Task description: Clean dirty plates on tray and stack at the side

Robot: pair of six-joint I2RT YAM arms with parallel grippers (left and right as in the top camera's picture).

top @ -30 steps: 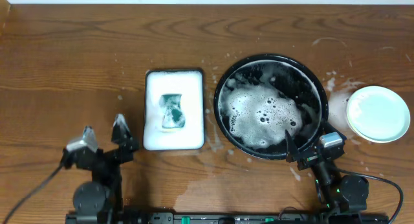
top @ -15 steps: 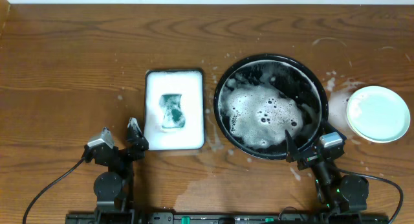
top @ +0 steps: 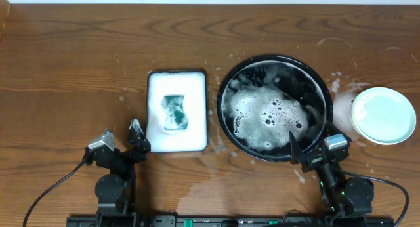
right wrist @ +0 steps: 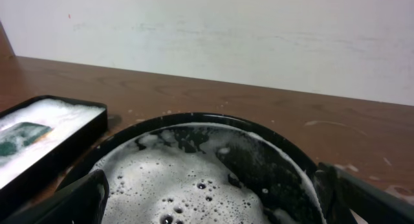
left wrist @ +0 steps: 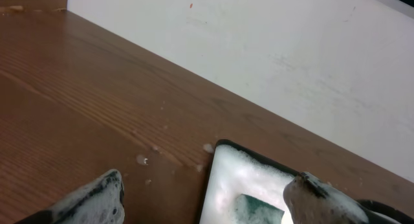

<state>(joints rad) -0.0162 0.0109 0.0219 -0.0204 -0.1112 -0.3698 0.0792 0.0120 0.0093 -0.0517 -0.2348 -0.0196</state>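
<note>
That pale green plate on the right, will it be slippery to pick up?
Likely slippery: the plate sits beside soap splashes on the table. It looks rigid and shallow, so probably little rim to grip.

Black tray (top: 310,84) holds white foam (top: 266,119); mint plate (top: 383,115) on brown wood-grain tabletop (top: 79,69).

text: none legible | labels: none | numbers: none (all three views checked)

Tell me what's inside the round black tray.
White bubbly foam covers most of the tray; nothing else shows in it. Whatever lies under the foam is hidden.
</note>
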